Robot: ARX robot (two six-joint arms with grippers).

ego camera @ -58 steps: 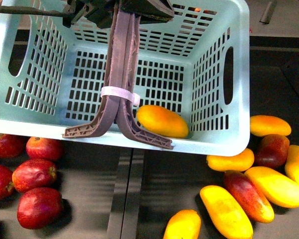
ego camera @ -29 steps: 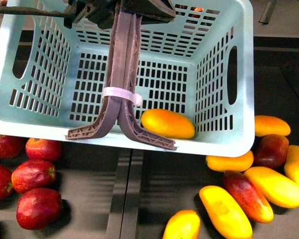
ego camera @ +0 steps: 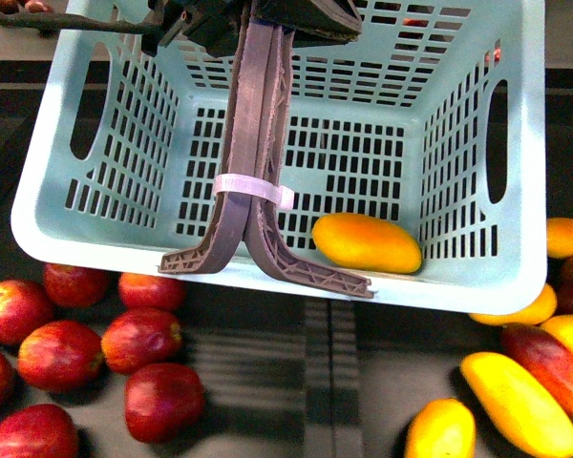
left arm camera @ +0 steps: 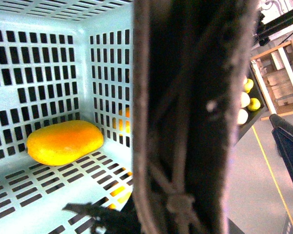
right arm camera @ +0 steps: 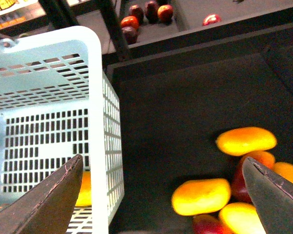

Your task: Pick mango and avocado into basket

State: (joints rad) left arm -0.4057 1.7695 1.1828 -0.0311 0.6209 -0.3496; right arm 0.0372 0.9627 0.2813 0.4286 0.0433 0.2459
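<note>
The light teal basket [ego camera: 95,234] hangs from its brownish-mauve handles [ego camera: 253,153], which a white tie binds. My left gripper [ego camera: 258,21] is shut on the handle tops at the upper edge of the front view. One yellow-orange mango [ego camera: 366,241] lies in the basket's near right corner. It also shows in the left wrist view [left arm camera: 63,141], beside the blurred handle [left arm camera: 185,122]. My right gripper [right arm camera: 163,195] is open and empty beside the basket's right wall [right arm camera: 95,73], above loose fruit. No avocado shows in any view.
Several red apples [ego camera: 138,339] lie on the dark surface at the front left. Yellow mangoes [ego camera: 520,405] and a red-and-yellow mango [ego camera: 554,367] lie at the front right, also in the right wrist view [right arm camera: 200,195]. More apples [right arm camera: 136,22] sit in a far bin.
The whole scene has shifted right in the front view: more apples show at left, fewer mangoes at right. The basket still hangs from my left gripper with the mango inside.
</note>
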